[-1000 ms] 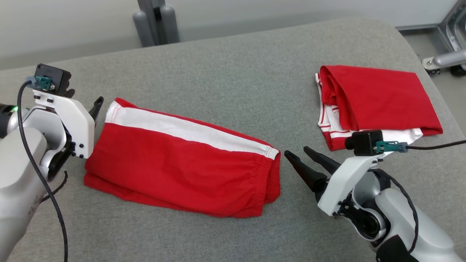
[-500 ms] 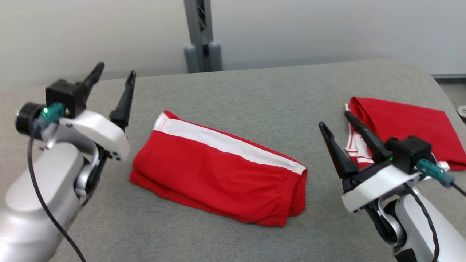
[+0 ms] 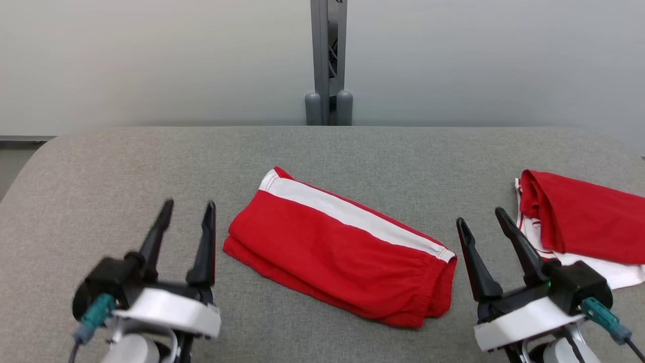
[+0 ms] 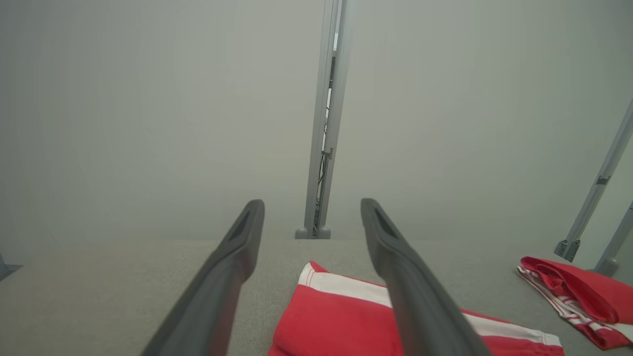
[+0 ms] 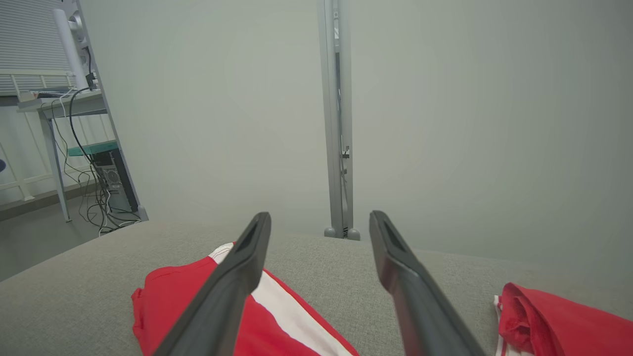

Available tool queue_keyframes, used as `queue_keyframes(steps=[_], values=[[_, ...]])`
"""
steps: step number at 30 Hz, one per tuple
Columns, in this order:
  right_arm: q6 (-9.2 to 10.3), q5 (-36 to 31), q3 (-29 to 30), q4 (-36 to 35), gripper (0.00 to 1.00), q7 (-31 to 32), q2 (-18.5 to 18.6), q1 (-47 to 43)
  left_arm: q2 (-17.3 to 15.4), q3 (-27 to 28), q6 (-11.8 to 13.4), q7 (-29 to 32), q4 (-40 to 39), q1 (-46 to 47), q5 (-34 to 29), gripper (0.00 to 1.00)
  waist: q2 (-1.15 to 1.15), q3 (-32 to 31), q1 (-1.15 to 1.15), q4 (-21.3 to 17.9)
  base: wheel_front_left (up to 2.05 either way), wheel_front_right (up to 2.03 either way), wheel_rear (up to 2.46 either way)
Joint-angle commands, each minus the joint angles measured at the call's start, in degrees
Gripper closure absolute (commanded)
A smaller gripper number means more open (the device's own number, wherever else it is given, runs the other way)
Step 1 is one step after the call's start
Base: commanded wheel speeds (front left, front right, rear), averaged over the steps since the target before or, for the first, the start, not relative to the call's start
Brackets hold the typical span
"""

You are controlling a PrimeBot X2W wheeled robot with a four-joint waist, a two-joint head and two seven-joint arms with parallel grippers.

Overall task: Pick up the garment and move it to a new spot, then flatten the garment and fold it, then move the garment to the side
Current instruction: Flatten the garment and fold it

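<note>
Red cloth with a white stripe, the garment lies folded into a long, layered rectangle in the middle of the grey padded surface, with its elastic waistband toward the right and its striped edge on the far side. It rests between the two grippers, touched by neither. The left gripper hovers at the near left, just beside the garment's left end, its two dark fingers spread apart and empty, pointing toward the far wall. The right gripper mirrors it at the near right, just off the waistband end, jaws likewise apart with nothing between them. With one arm at each short end, the pair looks posed either to rest or to slide in under both ends together, which would keep the layers from slipping apart. Farther right, close to the surface's edge, a second red garment sits folded with white striped cloth showing beneath, apart from the first. It probably marks the side where finished pieces go. Judging by the neat edges, the folding seems done and the shift to the side is the step left. A grey post stands beyond the far edge
</note>
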State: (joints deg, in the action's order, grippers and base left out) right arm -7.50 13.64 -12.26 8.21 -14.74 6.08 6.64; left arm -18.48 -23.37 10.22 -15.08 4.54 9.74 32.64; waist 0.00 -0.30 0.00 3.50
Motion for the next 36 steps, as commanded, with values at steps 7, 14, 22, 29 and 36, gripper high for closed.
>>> queue_keyframes(steps=[7, 14, 22, 29, 36], values=[[0.02, -0.7, 1.7, -0.1, 0.00, -0.5, -1.6, -3.7, 6.3, 4.8, -5.0, -0.1, 2.4, -7.5, -6.2, 0.00, 0.00, 0.2, 0.00, 0.4, 0.00, 0.00, 0.00], [0.02, -0.9, 0.9, 0.6, 0.00, -0.5, -2.1, -3.2, 10.7, 10.3, -9.7, -0.1, 5.2, -8.4, -11.2, 0.00, 0.00, 0.8, 0.00, 0.3, 0.00, 0.00, 0.00], [0.02, 20.5, -0.3, 3.2, 0.00, 10.4, -2.7, -3.9, 13.0, 13.6, -13.5, -0.1, 7.0, -7.3, -15.1, 0.00, 0.00, 1.7, 0.00, -0.2, 0.00, 0.00, 0.00], [0.01, 30.3, 2.3, 4.8, 0.00, 21.5, -2.9, -2.6, 14.4, 13.8, -15.3, -0.1, 8.3, -7.0, -17.1, 0.00, 0.00, 3.4, 0.00, 0.3, 0.00, 0.00, 0.00], [0.01, 29.9, 6.1, 9.1, 0.00, 26.1, -3.0, -0.6, 14.9, 13.8, -16.2, -0.1, 9.0, -5.6, -18.1, 0.00, 0.00, 5.5, 0.00, 2.3, 0.00, 0.00, 0.00]])
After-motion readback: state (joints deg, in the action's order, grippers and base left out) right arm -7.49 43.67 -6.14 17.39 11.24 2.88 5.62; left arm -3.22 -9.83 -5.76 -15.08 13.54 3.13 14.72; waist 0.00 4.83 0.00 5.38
